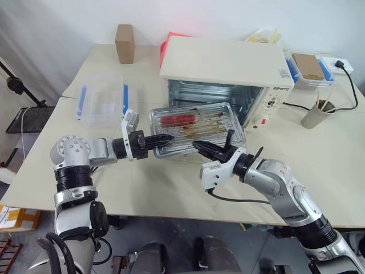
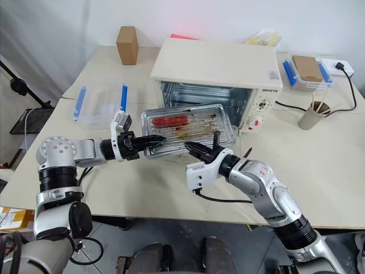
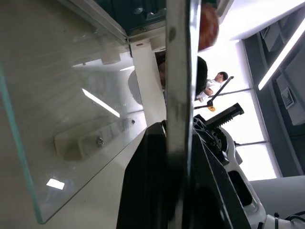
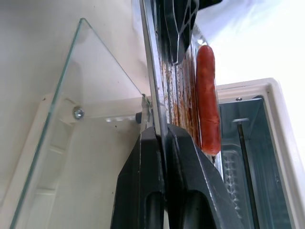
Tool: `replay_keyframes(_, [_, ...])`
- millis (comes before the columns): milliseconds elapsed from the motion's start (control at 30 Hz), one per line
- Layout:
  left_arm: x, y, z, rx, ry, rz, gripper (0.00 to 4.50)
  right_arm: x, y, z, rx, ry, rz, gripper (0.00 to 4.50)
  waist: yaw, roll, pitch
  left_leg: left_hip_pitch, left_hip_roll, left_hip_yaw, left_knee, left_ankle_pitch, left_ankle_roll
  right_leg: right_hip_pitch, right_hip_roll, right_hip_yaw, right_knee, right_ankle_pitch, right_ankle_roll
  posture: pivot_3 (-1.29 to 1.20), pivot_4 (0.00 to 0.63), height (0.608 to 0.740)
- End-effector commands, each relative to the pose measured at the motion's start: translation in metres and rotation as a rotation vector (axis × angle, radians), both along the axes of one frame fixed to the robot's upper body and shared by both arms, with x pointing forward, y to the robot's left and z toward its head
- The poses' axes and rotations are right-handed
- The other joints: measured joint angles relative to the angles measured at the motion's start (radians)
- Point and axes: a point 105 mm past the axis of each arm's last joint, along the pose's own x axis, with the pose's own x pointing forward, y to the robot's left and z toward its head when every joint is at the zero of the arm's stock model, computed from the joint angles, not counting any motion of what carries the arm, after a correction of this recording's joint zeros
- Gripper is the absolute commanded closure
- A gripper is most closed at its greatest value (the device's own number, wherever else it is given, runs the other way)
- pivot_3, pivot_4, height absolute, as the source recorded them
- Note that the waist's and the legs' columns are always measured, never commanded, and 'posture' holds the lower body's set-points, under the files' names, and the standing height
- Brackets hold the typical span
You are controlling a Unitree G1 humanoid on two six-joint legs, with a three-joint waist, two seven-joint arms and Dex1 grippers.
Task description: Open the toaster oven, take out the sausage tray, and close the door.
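Both grippers are clamped on the sausage tray [image 1: 194, 127], which hangs in the air just in front of the toaster oven [image 1: 228, 74] at the far middle of the tabletop [image 1: 142, 188]. From the tray's left end, the left gripper [image 1: 165, 138] pinches the metal rim between its black fingers, jaws nearly together. At the near edge, toward the tray's right end, the right gripper [image 1: 201, 146] nips the rim the same way; the right wrist view shows the thin rim squeezed between its two fingers [image 4: 143, 181]. One red sausage [image 1: 178, 119] lies in the tray's far left part, with brown grease streaks to its right.

Under the tray the door [image 4: 86, 143] lies swung down and open, its clear glass and cream frame seen in the wrist views. A clear plastic box with blue clips [image 1: 101, 103] sits near the left edge, just beyond the left gripper, and a brown block [image 1: 124, 43] stands toward the far left corner. A cup [image 1: 317, 113] holding sticks stands right of the oven.
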Motion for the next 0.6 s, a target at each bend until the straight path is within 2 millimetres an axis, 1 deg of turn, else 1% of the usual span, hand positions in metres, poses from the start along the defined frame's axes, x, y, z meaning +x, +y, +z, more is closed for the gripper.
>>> replay_keyframes(33, [-0.002, 0.001, 0.012, -0.064, -0.018, -0.017, 4.49, -0.007, 0.006, 0.01, 0.057, 0.008, 0.044, 4.46, -0.003, 0.0, 0.0, 0.0, 0.0, 0.0, 0.0, 0.0, 0.0, 0.0, 0.0, 0.0, 0.0, 0.0, 0.0, 0.0, 0.15, 0.74])
replay_keyframes(67, [0.0, 0.004, 0.012, -0.077, -0.005, -0.008, 4.49, -0.008, 0.005, 0.011, 0.097, 0.053, 0.045, 4.46, -0.004, 0.0, 0.0, 0.0, 0.0, 0.0, 0.0, 0.0, 0.0, 0.0, 0.0, 0.0, 0.0, 0.0, 0.0, 0.0, 0.15, 0.74])
replay_keyframes(100, [0.0, 0.006, 0.014, -0.106, 0.013, -0.014, 4.5, -0.006, 0.002, 0.009, 0.167, 0.137, 0.014, 4.19, -0.006, 0.0, 0.0, 0.0, 0.0, 0.0, 0.0, 0.0, 0.0, 0.0, 0.0, 0.0, 0.001, 0.0, 0.0, 0.0, 0.15, 0.74])
replay_keyframes(167, [-0.004, 0.01, 0.018, -0.148, 0.03, -0.035, 4.5, -0.009, 0.001, 0.009, 0.133, 0.12, 0.028, 3.71, -0.009, 0.0, 0.0, 0.0, 0.0, 0.0, 0.001, 0.0, 0.0, 0.0, 0.0, 0.0, 0.001, 0.0, 0.0, 0.0, 0.15, 0.74])
replay_keyframes(233, [-0.003, 0.013, 0.012, -0.14, 0.065, -0.017, 4.5, -0.009, -0.003, 0.01, 0.138, 0.123, 0.02, 3.11, -0.01, 0.0, 0.0, 0.0, 0.0, -0.001, 0.001, 0.0, 0.0, 0.0, 0.0, 0.0, 0.002, 0.0, 0.0, 0.0, 0.15, 0.74])
replay_keyframes(300, [-0.005, 0.017, 0.01, -0.141, 0.081, -0.011, 4.5, -0.011, -0.009, 0.006, 0.126, 0.146, 0.023, 2.34, -0.009, 0.0, 0.0, 0.0, 0.0, -0.001, 0.001, 0.0, 0.0, 0.0, 0.0, 0.0, 0.001, 0.0, 0.0, 0.0, 0.15, 0.74])
replay_keyframes(333, [-0.007, 0.022, 0.01, -0.141, 0.084, -0.001, 4.5, -0.013, -0.016, 0.005, 0.152, 0.174, 0.018, 2.07, -0.009, 0.0, 0.0, 0.0, 0.0, -0.001, 0.001, 0.0, 0.0, 0.0, 0.0, 0.0, 0.002, 0.0, 0.0, 0.0, 0.15, 0.74])
replay_keyframes(400, [-0.011, 0.032, 0.008, -0.138, 0.092, 0.023, 4.5, -0.016, -0.028, 0.006, 0.191, 0.194, 0.003, 2.07, -0.008, 0.0, 0.0, 0.0, 0.0, -0.001, 0.001, 0.0, 0.0, 0.0, -0.001, 0.0, 0.001, 0.0, 0.0, 0.0, 0.15, 0.74])
replay_keyframes(433, [-0.013, 0.039, 0.006, -0.135, 0.098, 0.041, 4.5, -0.016, -0.037, 0.009, 0.251, 0.21, -0.015, 2.07, -0.008, 0.0, 0.0, 0.001, 0.0, -0.001, 0.001, -0.001, 0.0, 0.0, -0.001, 0.0, 0.002, 0.0, 0.0, 0.0, 0.15, 0.74])
replay_keyframes(533, [-0.019, 0.053, 0.002, -0.123, 0.109, 0.081, 4.5, -0.016, -0.058, 0.014, 0.346, 0.227, -0.064, 2.07, -0.009, 0.0, 0.0, 0.0, 0.0, -0.001, 0.001, -0.001, 0.0, 0.0, -0.001, 0.0, 0.001, 0.0, 0.0, 0.0, 0.15, 0.74])
replay_keyframes(600, [-0.024, 0.065, 0.0, -0.118, 0.112, 0.115, 4.5, -0.02, -0.074, 0.008, 0.4, 0.314, -0.086, 2.07, -0.009, 0.0, 0.0, 0.001, 0.0, -0.001, 0.001, -0.001, 0.0, 0.0, -0.001, 0.0, 0.0, 0.0, 0.0, 0.0, 0.15, 0.74])
